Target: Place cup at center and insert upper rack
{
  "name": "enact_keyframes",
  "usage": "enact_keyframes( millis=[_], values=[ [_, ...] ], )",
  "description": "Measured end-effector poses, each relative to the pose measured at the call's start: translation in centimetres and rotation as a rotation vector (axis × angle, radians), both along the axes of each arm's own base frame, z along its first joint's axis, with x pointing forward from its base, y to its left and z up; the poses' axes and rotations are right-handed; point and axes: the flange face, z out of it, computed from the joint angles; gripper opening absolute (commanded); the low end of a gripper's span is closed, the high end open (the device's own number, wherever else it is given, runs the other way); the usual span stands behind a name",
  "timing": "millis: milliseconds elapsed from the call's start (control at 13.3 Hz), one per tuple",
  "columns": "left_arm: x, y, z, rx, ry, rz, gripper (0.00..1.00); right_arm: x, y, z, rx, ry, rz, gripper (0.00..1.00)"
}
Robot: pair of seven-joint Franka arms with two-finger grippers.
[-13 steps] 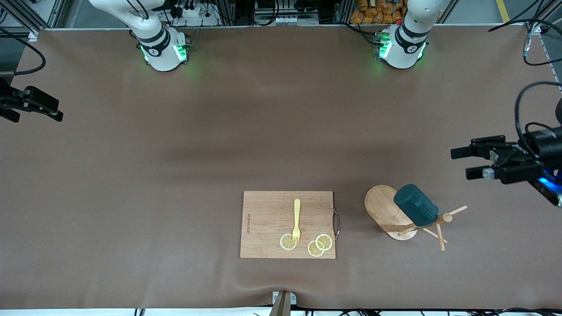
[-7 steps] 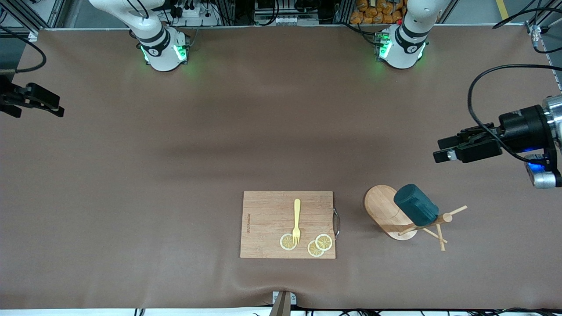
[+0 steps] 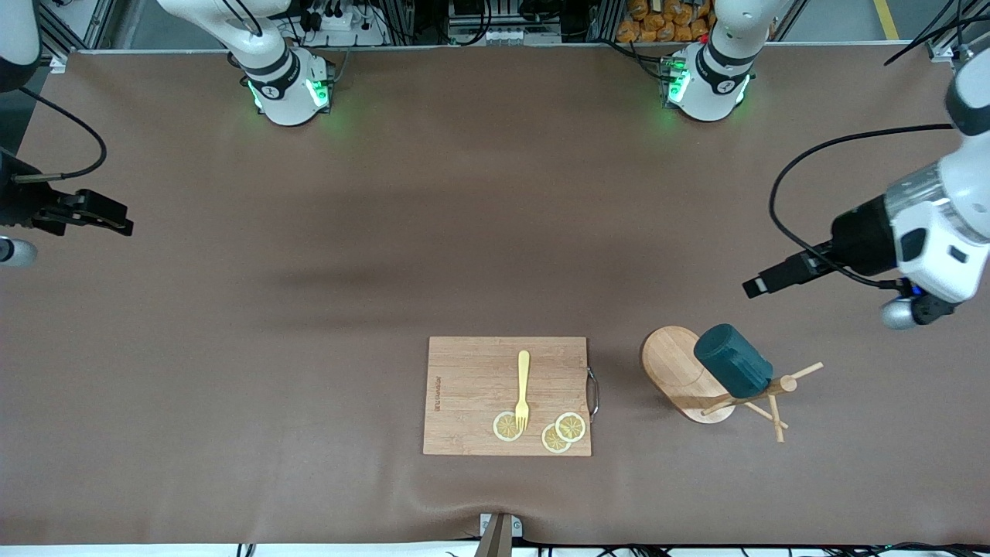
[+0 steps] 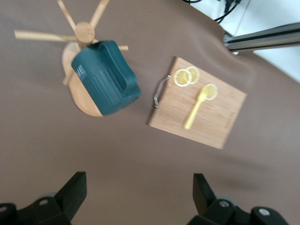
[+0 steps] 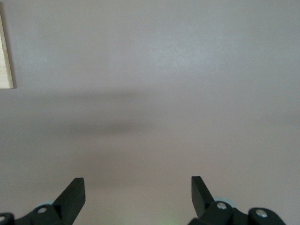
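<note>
The dark teal cup [image 3: 732, 361] hangs on a peg of the light wooden mug tree [image 3: 681, 371], which stands toward the left arm's end of the table. Both also show in the left wrist view: the cup [image 4: 107, 77] and the tree's post top [image 4: 85, 31]. My left gripper [image 3: 762, 283] is open and empty, in the air over bare table beside the mug tree. My right gripper [image 3: 116, 224] is open and empty, over bare table at the right arm's end. Its wrist view shows only the brown mat between its fingertips [image 5: 75, 190].
A rectangular wooden cutting board [image 3: 472, 387] lies near the table's front edge, with a yellow fork [image 3: 523, 389] and lemon slices [image 3: 562, 432] on it. It has a metal handle [image 3: 594, 393] on the side toward the mug tree.
My left gripper has swung down and toward the table's middle, its wrist turning. My right gripper has moved slightly inward and nearer the front camera. The cup and mug tree have not moved.
</note>
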Motion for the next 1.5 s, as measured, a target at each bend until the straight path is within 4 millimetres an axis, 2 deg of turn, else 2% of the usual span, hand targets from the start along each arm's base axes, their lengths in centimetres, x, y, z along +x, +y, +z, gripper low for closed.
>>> enact_keyframes(
  millis=[75,300,676,976,1127,1502],
  values=[
    [0.0,0.0,-0.2,0.043,-0.018,-0.048,1.00,0.0,-0.3,-0.1,0.001,0.003,0.001,1.00],
    [0.2,1.7,-0.8,0.149,-0.049,-0.152,1.00,-0.1,-0.1,-0.4,0.002,0.009,0.006,1.00],
    [0.0,3.7,-1.6,0.254,-0.010,-0.172,1.00,-0.2,0.1,-1.3,0.016,0.037,0.007,1.00],
    [-0.4,4.4,-1.5,0.319,0.016,-0.174,1.00,-0.9,0.9,-2.0,0.095,0.092,0.003,1.00],
    [-0.6,4.7,-1.2,0.329,0.019,-0.167,1.00,-0.9,0.8,-1.7,0.098,0.084,0.000,1.00],
    [-1.5,5.7,0.4,0.359,0.027,-0.151,1.00,-1.0,0.4,0.6,0.095,0.024,-0.005,1.00]
  ],
)
